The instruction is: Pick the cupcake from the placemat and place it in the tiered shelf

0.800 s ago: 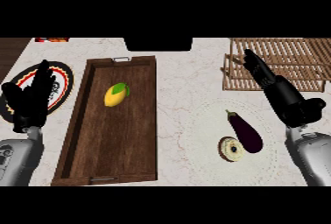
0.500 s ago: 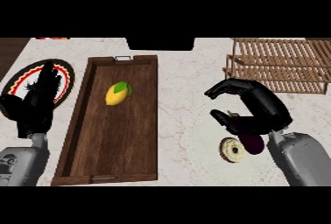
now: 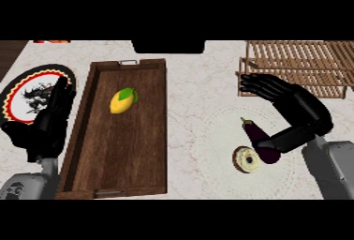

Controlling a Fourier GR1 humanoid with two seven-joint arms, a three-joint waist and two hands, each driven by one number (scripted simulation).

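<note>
Just one view here, head-mounted, looking steeply down on the pale tabletop (image 3: 197, 108), fairly close, forearms entering from the bottom edge, with the wooden tray (image 3: 117, 154) left and tiered shelf (image 3: 304, 65) at upper right.

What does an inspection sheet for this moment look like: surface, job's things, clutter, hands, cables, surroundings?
Surface: pale marbled counter.
Job's things: round pale placemat at right; on it a flat round item, possibly the cupcake, cannot tell; slatted wooden shelf at upper right, nothing seen in it.
Clutter: eggplant on the placemat beside the round item; long wooden tray holding a yellow-green fruit; patterned plate at left.
Hands: right hand above the counter near the shelf, fingers relaxed, holding nothing; left hand open, resting at the left edge.
Cables: nothing seen.
Surroundings: dark object at the counter's far edge.
</note>
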